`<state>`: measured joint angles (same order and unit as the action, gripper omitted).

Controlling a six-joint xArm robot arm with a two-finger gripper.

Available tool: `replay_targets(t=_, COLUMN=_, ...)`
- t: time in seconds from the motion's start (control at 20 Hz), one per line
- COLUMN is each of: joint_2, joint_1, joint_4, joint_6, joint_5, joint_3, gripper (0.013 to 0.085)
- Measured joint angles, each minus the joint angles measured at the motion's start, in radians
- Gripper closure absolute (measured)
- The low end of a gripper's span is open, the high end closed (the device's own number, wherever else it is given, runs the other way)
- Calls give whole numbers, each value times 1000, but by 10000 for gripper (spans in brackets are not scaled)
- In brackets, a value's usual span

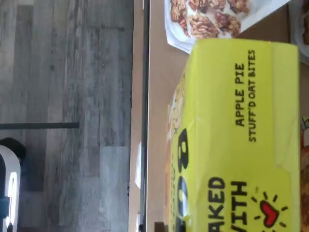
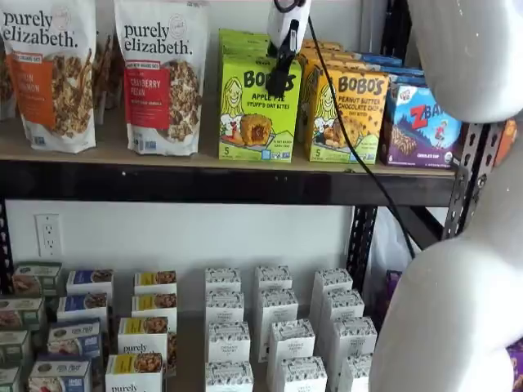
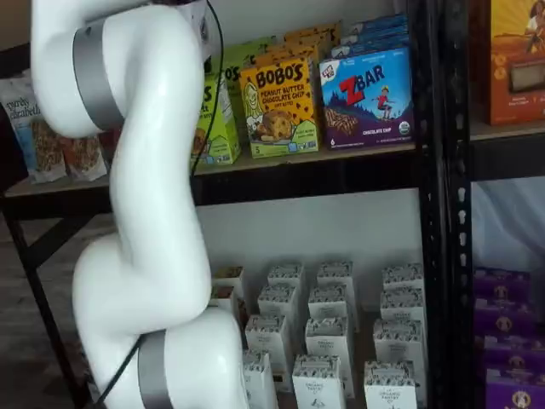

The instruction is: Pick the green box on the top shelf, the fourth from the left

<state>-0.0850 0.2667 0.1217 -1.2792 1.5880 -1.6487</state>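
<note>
The tool hangs right in front of the green box standing at the top shelf edge, lined up for grasping, though its fingers' spread I cannot tell.

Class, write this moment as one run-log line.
phase: approach | gripper: at green box, jaws unclear | box: upright on top shelf, not lifted

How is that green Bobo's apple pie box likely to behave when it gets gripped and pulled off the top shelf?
The green box looks like thin printed carton, so it is probably stiff enough to hold but could dent under hard squeezing. It stands upright and tall on the top shelf, so a nudge might tip it. Oat bites suggest it is light. The tool hangs in front of it.
</note>
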Motion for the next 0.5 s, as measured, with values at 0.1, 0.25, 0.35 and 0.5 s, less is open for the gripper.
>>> replay_targets(t=0.1, joint_2=-3, joint_1=-1, joint_4=2, joint_6=-1, joint_5=-4, joint_3=3, gripper=450)
replay_targets(t=0.25, joint_2=-7, joint_1=-2, joint_4=3, joint_6=-1, joint_5=-8, joint_3=8, gripper=530)
replay_targets(t=0.35, joint_2=-8, joint_1=-2, joint_4=2, joint_6=-1, joint_5=-8, joint_3=9, gripper=530)
replay_targets(t=0.5, joint_2=-10, joint_1=-1, joint_4=1, joint_6=0, joint_5=-8, joint_3=11, gripper=530)
